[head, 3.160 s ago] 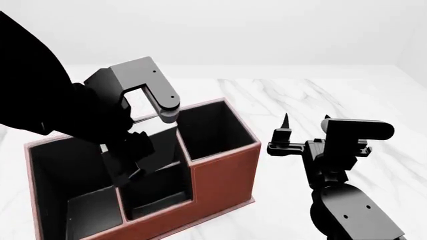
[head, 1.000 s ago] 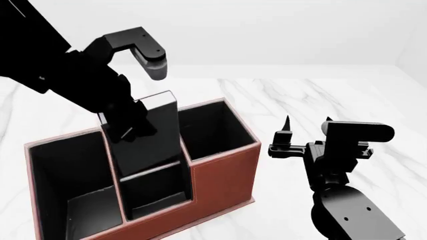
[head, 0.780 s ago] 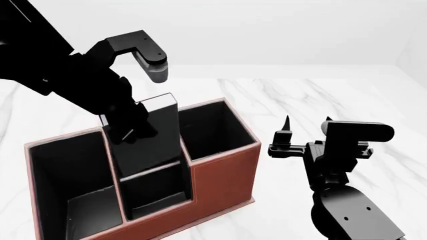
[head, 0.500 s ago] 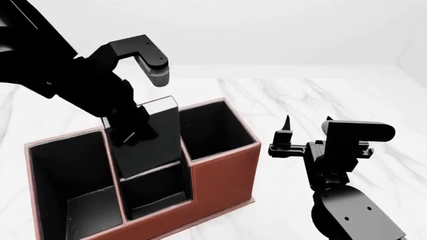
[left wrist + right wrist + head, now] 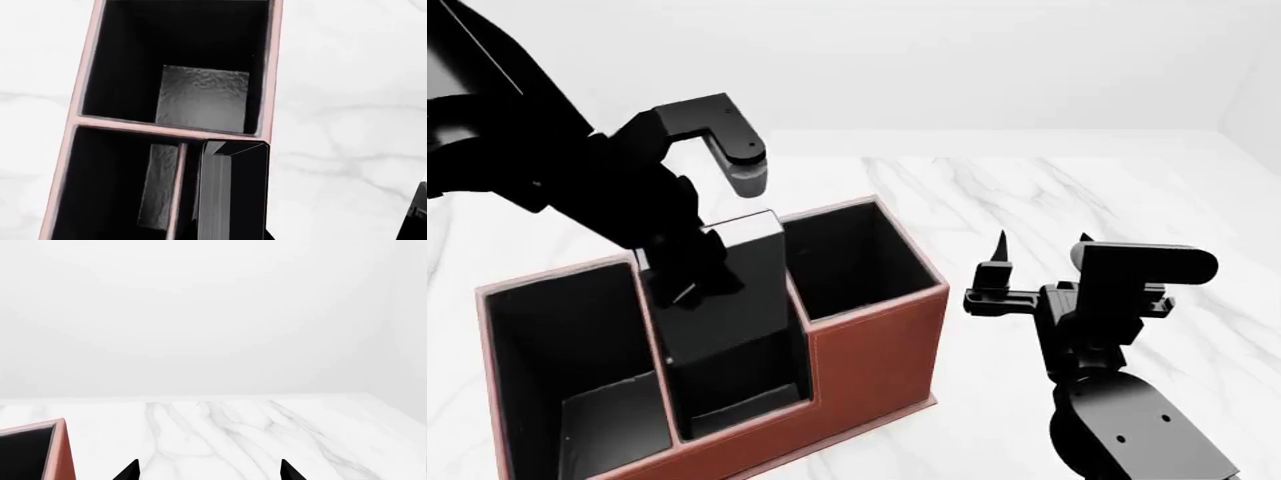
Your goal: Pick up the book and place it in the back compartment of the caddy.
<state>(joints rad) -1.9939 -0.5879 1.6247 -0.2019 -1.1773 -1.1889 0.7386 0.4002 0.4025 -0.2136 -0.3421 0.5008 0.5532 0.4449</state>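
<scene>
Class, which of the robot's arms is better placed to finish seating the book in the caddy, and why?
Left. Its gripper already holds the book upright, partly inside the caddy. The right gripper hangs open beside the caddy, holding nothing.

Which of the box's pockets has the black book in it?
The narrow middle pocket of the reddish-brown leather-look caddy: the black book stands upright there, while the tall square end pocket looks empty.

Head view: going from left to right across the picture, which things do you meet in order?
Left hand holding the book → tall end section of the caddy → right hand, open over the table.
</scene>
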